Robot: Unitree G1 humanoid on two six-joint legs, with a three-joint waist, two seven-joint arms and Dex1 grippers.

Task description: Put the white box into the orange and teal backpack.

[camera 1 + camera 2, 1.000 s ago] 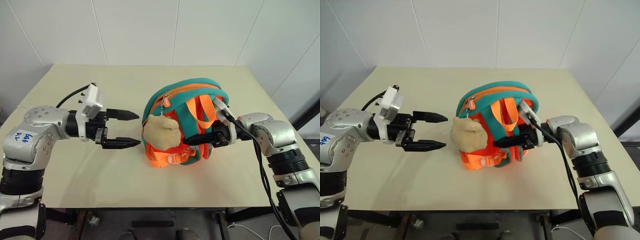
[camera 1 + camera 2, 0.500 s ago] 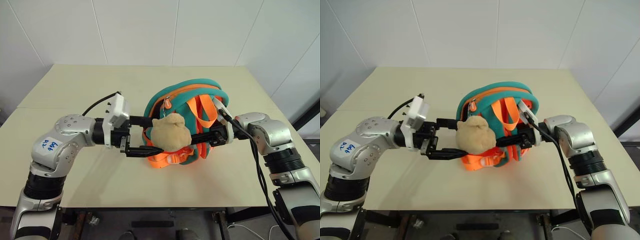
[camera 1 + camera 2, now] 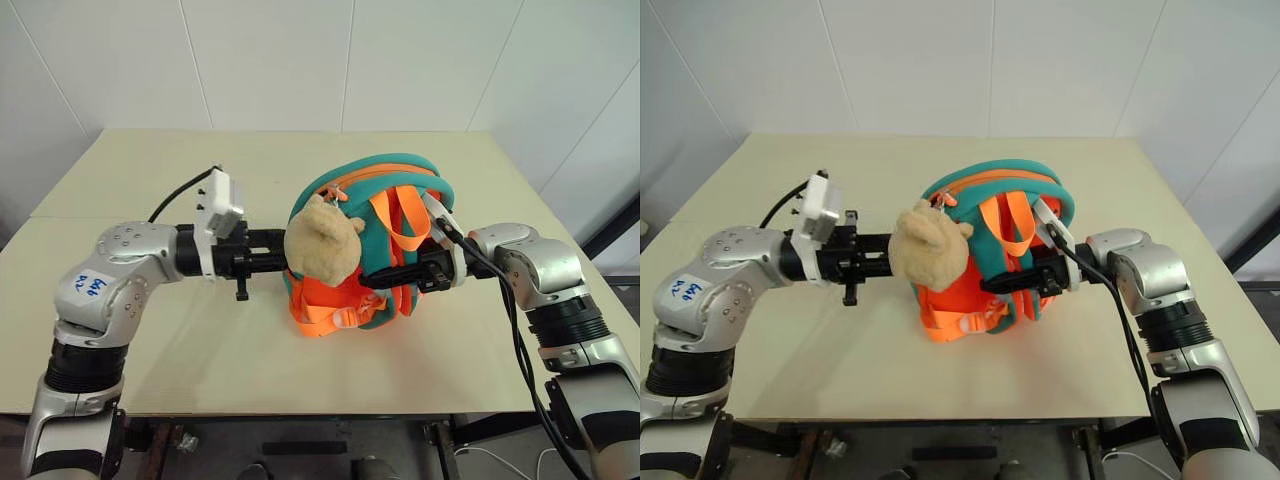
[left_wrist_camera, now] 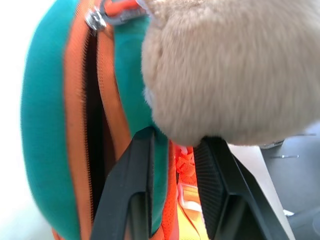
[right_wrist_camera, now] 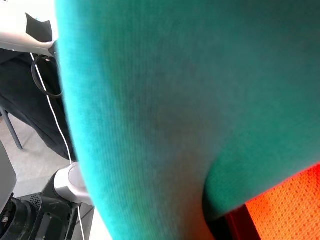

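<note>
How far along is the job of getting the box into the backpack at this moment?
Early or middle stage. Done: the backpack stands on the table, and its zipper gapes slightly. In hand: the right hand is shut on a teal edge of the bag, while the left hand is pinching the teal edge on the other side, below the plush toy. Left: no box is on the table, so whether it is inside cannot be told.

Lab-like test room: bare white panelled walls (image 3: pixel 270 60), lone beige table (image 3: pixel 200 340), loose cables (image 3: pixel 530 370).
</note>
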